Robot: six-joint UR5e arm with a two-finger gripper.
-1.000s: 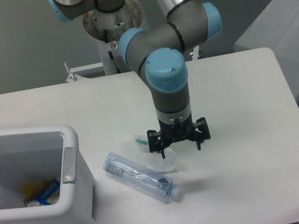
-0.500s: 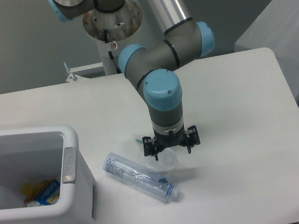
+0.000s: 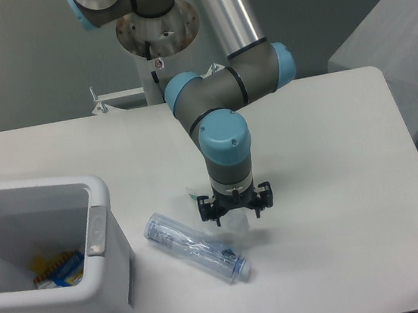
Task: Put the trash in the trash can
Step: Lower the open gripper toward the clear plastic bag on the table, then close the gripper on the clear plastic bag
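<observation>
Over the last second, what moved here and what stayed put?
The gripper slid left and down, and now sits low over the wrapper with its jaws spread. Nothing looks gripped yet. The bottle, the bin and the items inside it stayed where they were.

Crushed bottle (image 3: 196, 247) flat (wrapper (image 3: 233, 224) beside)

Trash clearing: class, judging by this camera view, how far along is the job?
Done: nothing certain; the bin holds some colourful items. In hand: the hand hangs open right over the clear wrapper, not yet gripping it. Left: wrapper and crushed bottle both lie on the table.
</observation>
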